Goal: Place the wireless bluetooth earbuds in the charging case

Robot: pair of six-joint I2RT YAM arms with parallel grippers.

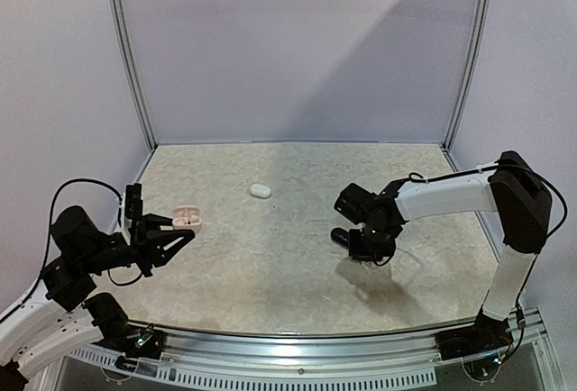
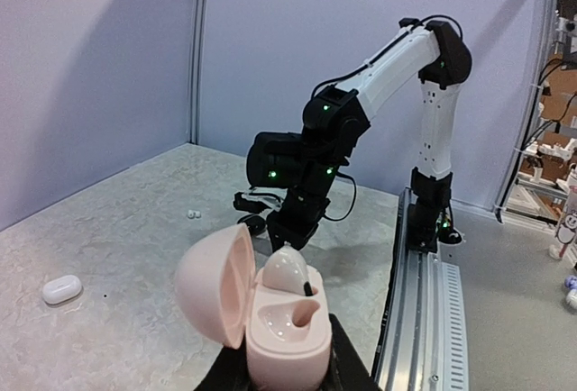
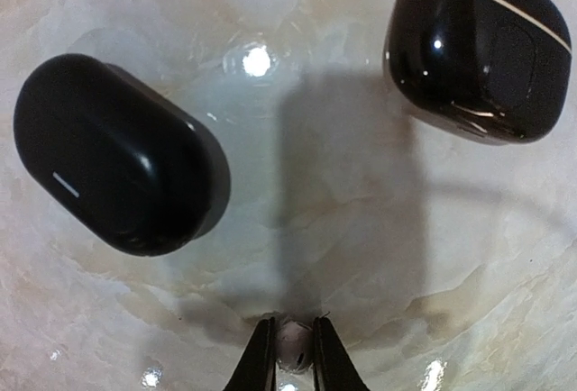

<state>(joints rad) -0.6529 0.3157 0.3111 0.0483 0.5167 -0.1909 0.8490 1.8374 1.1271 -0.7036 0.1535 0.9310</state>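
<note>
Right gripper (image 3: 291,326) pinches one tiny pale earbud (image 3: 290,344).
Left gripper (image 2: 287,375) clamps one open pink case (image 2: 288,332); two black cases (image 3: 122,152) lie near the earbud.

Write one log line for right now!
left gripper: holding open pink case | right gripper: closed on pale earbud at table | black cases: shut

On the table (image 3: 343,229) lie a matte black case (image 3: 117,152) and a glossy black case (image 3: 482,49) — apart, both closed.
</note>
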